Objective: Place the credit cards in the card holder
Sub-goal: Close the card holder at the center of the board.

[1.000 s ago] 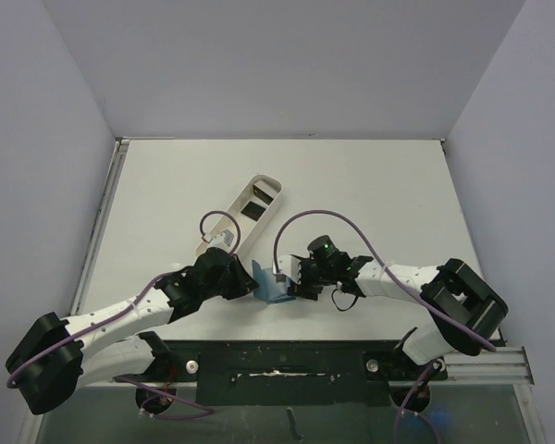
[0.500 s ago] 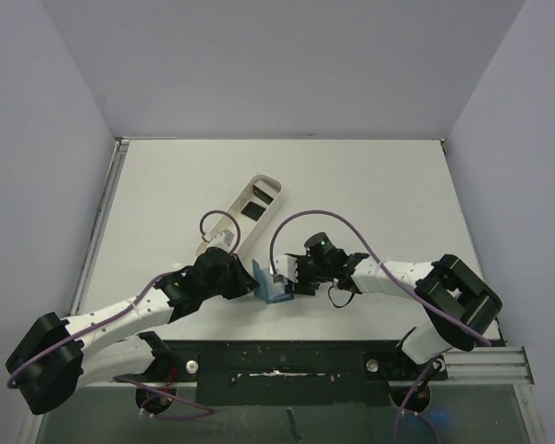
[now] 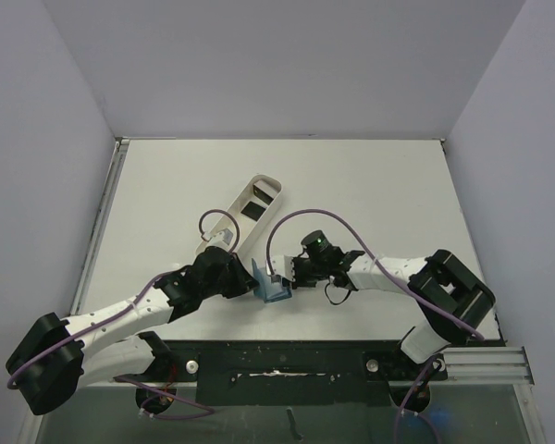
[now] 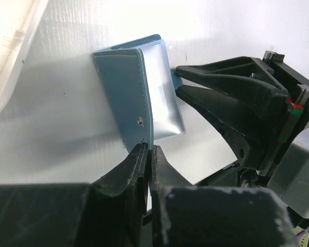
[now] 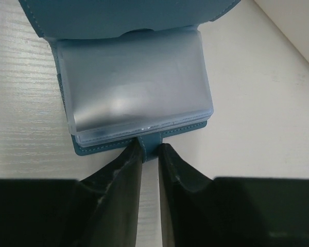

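The teal-blue card holder (image 3: 270, 285) lies open between both grippers near the table's front edge. My left gripper (image 3: 250, 285) is shut on the edge of its outer flap (image 4: 129, 87), pinched at my fingertips (image 4: 148, 149). My right gripper (image 3: 287, 277) is closed on the snap tab (image 5: 149, 144), just below the clear pockets (image 5: 134, 87). It also shows in the left wrist view (image 4: 176, 80), at the holder's far side. Two dark credit cards (image 3: 252, 211) lie in the long white tray (image 3: 270, 181) behind the holder. No card shows in the clear pockets.
The white tray runs diagonally from behind the left wrist toward the table's middle; its edge shows in the left wrist view (image 4: 10, 51). Purple cables loop above both wrists. The table's front edge with the arm bases lies just in front of the grippers.
My right gripper has moved a little left, closer onto the card holder. The left gripper and the holder have stayed almost still.
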`<state>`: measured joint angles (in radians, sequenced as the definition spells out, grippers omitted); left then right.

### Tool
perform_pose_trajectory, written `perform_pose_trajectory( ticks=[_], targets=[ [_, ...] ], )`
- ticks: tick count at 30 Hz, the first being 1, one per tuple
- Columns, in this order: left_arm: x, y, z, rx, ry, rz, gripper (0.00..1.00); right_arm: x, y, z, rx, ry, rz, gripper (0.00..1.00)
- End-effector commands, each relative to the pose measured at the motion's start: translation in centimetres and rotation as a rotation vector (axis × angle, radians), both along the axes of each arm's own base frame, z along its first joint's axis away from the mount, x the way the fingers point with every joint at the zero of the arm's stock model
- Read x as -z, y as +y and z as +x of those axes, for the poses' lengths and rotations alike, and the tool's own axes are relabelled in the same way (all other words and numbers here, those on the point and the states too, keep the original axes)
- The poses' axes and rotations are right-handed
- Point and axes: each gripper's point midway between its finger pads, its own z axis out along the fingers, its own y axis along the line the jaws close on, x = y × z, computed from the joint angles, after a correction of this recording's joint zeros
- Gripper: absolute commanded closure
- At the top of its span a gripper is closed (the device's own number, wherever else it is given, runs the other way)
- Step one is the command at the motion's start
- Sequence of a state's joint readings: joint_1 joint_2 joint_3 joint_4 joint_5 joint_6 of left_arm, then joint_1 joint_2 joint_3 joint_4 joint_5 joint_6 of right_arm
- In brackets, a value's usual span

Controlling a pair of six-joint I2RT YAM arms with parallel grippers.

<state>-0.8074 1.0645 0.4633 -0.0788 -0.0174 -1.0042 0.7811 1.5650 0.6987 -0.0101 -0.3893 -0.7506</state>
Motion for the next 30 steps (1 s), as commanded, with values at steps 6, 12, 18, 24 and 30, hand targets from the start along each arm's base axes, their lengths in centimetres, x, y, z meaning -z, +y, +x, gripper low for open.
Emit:
perform_pose_trajectory(
  ticks=[6, 12, 18, 24, 30],
  targets=[
    [-1.1, -0.3, 1.1, -0.005, -0.025, -0.002, 1.0, -4.4, 2.1, 1.2, 0.139, -0.062, 0.273, 0.96],
    [-0.8, 0.1, 1.1, -0.023, -0.016, 0.01, 1.0, -5.3, 0.8, 2.5, 0.364, -0.043, 0.371, 1.0],
    [-0.7, 0.4, 1.2, -0.04, -0.016, 0.017, 1.0, -5.8, 0.8, 2.6, 0.55, 0.05, 0.488, 1.0],
    [-0.7, 0.6, 1.3, -0.054, -0.011, 0.028, 1.0, -6.0, -0.8, 3.8, 0.793, 0.092, 0.569, 1.0],
    [-0.7, 0.7, 1.4, -0.064, -0.011, 0.028, 1.0, -7.1, -1.0, 4.6, 0.96, 0.173, 0.658, 1.0]
  ],
)
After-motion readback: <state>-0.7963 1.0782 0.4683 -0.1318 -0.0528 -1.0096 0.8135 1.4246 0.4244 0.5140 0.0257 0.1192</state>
